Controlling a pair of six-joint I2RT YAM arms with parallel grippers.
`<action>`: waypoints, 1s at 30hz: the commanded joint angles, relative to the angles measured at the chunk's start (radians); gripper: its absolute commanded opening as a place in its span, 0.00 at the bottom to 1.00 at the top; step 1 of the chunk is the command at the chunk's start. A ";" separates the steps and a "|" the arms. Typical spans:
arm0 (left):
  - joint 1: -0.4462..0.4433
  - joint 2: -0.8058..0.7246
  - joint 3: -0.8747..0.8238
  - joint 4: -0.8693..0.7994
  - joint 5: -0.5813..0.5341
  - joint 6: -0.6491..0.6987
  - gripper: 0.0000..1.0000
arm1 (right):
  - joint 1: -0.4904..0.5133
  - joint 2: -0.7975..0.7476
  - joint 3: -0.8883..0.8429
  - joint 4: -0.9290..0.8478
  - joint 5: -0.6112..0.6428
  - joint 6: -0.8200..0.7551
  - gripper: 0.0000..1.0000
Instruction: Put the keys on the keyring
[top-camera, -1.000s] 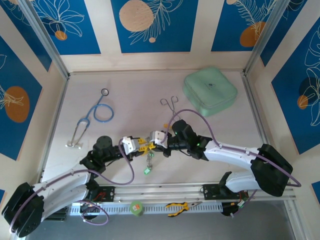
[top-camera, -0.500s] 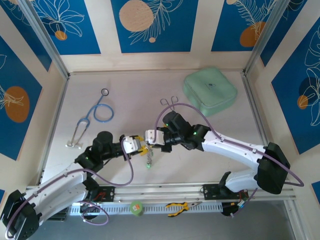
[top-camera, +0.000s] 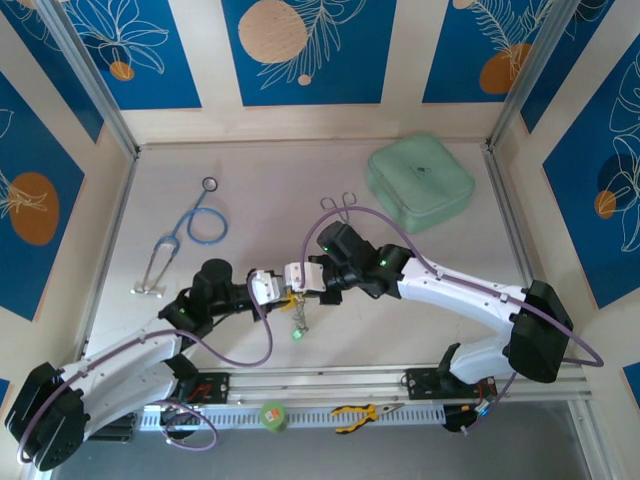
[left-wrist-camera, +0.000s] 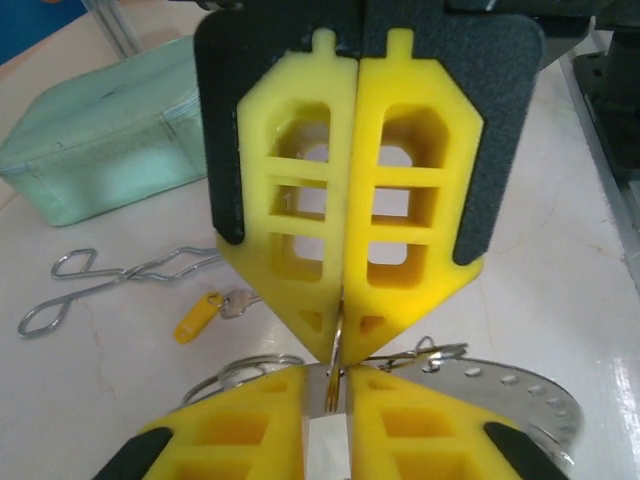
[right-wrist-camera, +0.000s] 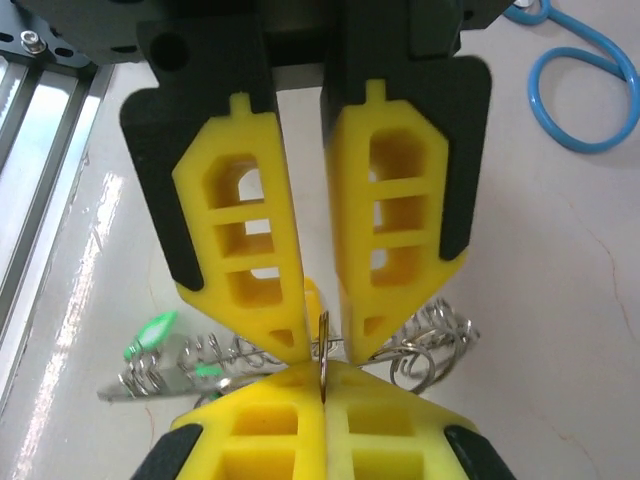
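On the left, the left gripper (left-wrist-camera: 340, 305) has its fingers slightly apart, and their tips are closing around a thin edge of the keyring (left-wrist-camera: 505, 385). The ring hangs between the two tools, at about 6 o'clock of the table (top-camera: 260, 170) in the overhead view. A green key (top-camera: 296, 338) dangles below it toward 6 o'clock. On the right, the right gripper (right-wrist-camera: 322, 335) is clamped on that same thin edge, tip to tip with its partner.

We judge the ring light but stiff and springy. Its polished wire looks slippery, and its fringe of small pieces is free to swing and snag. A pinch on bare rim, away from the loose pieces, looks best to us. The keys are tiny and flat. The yellow key (left-wrist-camera: 195, 318) lies on the table beyond the left fingertips, near the forceps (left-wrist-camera: 110, 280). We would take it by its plastic head, leaving the hole free.

Against a second ago, the left fingers have closed a little, the meeting point has drifted slightly toward 9 o'clock, and the right wrist has swung toward 11 o'clock.
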 joint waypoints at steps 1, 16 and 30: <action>0.003 -0.001 0.006 0.076 0.050 -0.010 0.04 | 0.014 0.002 0.023 0.017 -0.033 0.005 0.00; 0.004 0.067 -0.133 0.478 0.085 -0.243 0.00 | -0.228 -0.153 -0.392 0.592 -0.462 0.288 0.27; 0.004 0.084 -0.132 0.489 0.117 -0.256 0.00 | -0.190 -0.097 -0.377 0.648 -0.447 0.293 0.23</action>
